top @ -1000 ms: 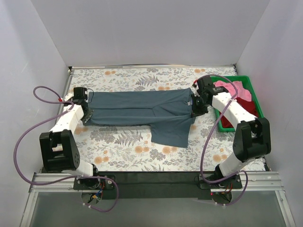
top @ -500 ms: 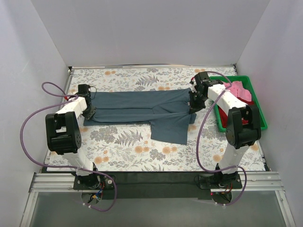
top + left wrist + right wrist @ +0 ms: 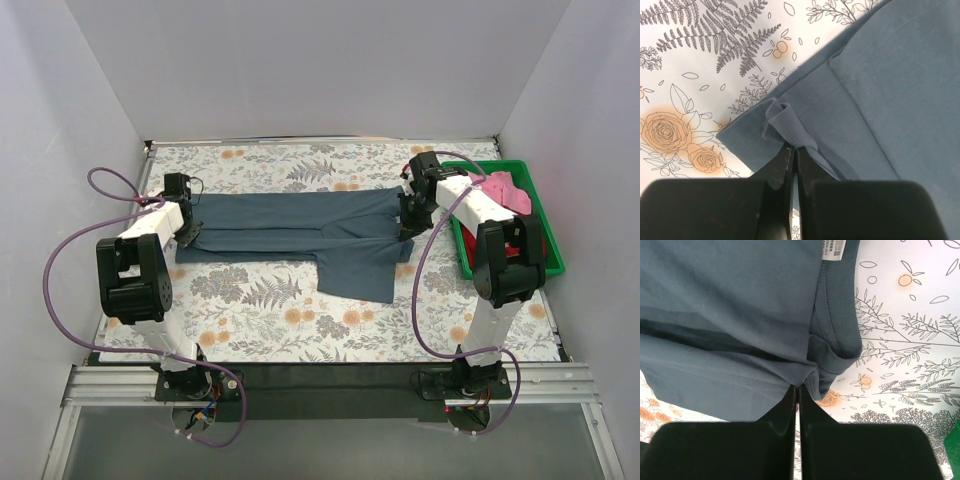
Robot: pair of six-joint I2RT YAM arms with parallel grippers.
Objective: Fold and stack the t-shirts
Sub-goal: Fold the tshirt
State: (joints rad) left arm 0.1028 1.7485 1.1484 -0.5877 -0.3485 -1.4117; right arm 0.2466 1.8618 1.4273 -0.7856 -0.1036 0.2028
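Note:
The slate blue-grey t-shirt (image 3: 300, 228) lies stretched in a long band across the floral table, a sleeve flap hanging toward the front at its right half. My left gripper (image 3: 188, 237) is shut on the shirt's hem at its left end; the left wrist view shows the cloth (image 3: 880, 85) pinched at my fingertips (image 3: 792, 149). My right gripper (image 3: 406, 228) is shut on the collar end; the right wrist view shows the shirt (image 3: 730, 315) bunched at my tips (image 3: 798, 387). The pink t-shirt (image 3: 497, 188) and the dark red t-shirt (image 3: 488, 256) lie in the bin.
A green plastic bin (image 3: 551, 248) stands at the right edge of the table, close to my right arm. Grey walls enclose the back and both sides. Purple cables loop beside each arm.
Both grippers have lowered the held ends of the blue-grey shirt a little, the band staying about as wide. Both arms have swung farther back. The grips stayed shut.

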